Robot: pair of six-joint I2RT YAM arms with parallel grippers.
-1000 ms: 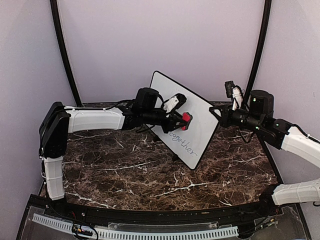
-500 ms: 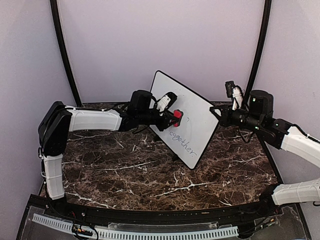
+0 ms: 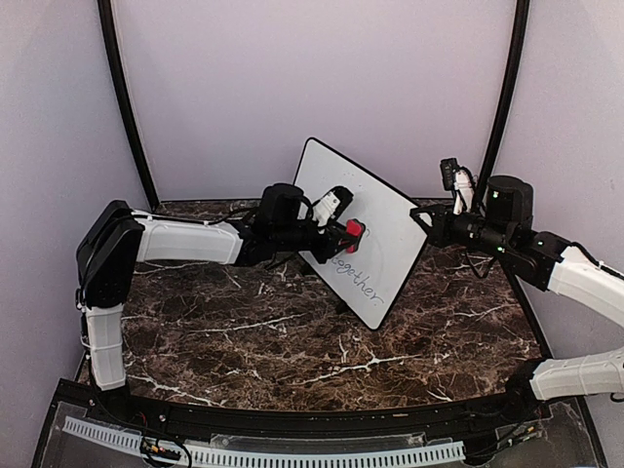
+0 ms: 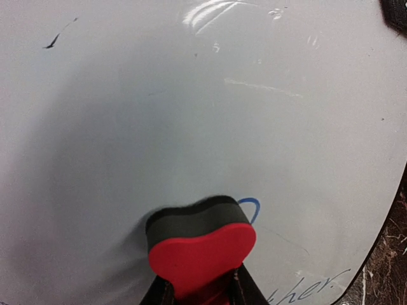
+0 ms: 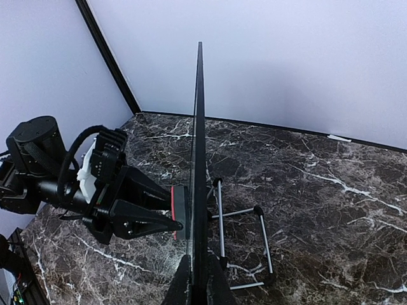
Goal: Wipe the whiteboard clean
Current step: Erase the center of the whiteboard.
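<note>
Okay, whiteboard (image 3: 382, 207) stands tilted on a wire stand (image 5: 245, 244) on the marble table (image 3: 244, 331), between the two arms. Left gripper (image 4: 202, 291) is clamped narrow on the red eraser (image 4: 202, 244), its dark felt face pressed against the board front about mid-board, just above the handwritten word (image 3: 356, 273). A small blue loop (image 4: 251, 208) peeks out at the eraser's upper right. Right gripper (image 5: 197, 283) is pinched tight on the board's right edge, bracing it.

My read is that wiping is under way. The word below the eraser is unerased, and the upper board looks clean bar a tiny dark tick (image 4: 57, 39) near the top left.

Risks:
- Too much push could tip the board back off the stand, or twist it out of the right pinch, which only has a thin edge.
- The eraser is gripped at its tail, so it could pivot and skip ink.
- A stroke past the board's lower corner could slide off.
</note>
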